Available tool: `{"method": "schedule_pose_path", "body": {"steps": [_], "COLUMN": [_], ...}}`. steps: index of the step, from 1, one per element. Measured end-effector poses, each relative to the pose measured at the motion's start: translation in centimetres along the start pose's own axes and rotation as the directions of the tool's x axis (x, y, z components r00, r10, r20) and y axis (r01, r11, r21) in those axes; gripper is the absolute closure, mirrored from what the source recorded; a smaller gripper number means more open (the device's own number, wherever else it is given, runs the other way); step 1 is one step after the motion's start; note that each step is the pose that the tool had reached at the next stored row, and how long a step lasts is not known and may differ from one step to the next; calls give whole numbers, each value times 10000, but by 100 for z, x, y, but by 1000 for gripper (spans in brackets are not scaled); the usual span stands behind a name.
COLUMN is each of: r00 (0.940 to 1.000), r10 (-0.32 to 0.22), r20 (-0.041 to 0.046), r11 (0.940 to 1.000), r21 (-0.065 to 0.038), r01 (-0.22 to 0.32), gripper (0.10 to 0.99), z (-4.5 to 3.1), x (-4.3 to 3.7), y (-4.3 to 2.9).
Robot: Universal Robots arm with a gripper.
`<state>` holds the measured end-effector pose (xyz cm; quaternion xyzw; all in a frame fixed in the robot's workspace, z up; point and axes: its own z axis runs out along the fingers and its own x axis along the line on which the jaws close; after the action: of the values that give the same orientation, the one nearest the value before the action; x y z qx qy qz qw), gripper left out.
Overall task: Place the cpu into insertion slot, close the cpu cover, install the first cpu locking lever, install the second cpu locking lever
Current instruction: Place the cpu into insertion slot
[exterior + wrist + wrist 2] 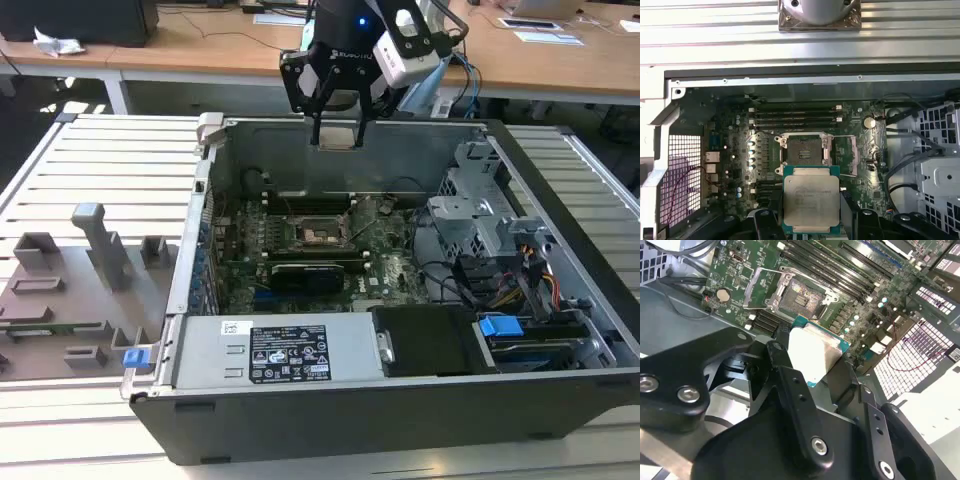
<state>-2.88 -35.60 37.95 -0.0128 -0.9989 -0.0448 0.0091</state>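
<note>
Wooden desks (200, 50) run across the back of the room, and in front of them a pale slatted tabletop (100, 150) carries the work. On the exterior view's left lies a grey fixture tray (60, 300) with several upright holders. Beside it stands an open computer case (300, 410), its green motherboard (390, 270) exposed and a grey power supply (280, 350) along the near side.

Near the middle of the board sits the insertion slot (322, 232), uncovered, its pale contact field bare in both wrist views. The cpu cover (752, 286) is swung open and lies off to one side of the slot. Long memory slots (795, 117) run along the slot's other side.

Above the case's rear wall hangs the gripper (339, 138). Its black fingers (795, 390) are clamped on the cpu (338, 136), one on each side edge, with the silvery top facing the first wrist view. The chip is in the air, well clear of the slot.

On the exterior view's right, a grey metal drive cage (480, 210) fills that end of the case.
</note>
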Motion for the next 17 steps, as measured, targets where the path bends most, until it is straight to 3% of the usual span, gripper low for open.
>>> {"method": "schedule_pose_path", "body": {"steps": [2,9,17], "r00": [10000,10000,10000], "r10": [0,0,1], "r20": [0,1,1], "r11": [10000,10000,10000], "r21": [0,16,28], "r01": [0,0,-1], "gripper": [545,545,545], "z": [39,64,142], "x": [-1,-1,-3], "y": [-3,-6,-13]}}
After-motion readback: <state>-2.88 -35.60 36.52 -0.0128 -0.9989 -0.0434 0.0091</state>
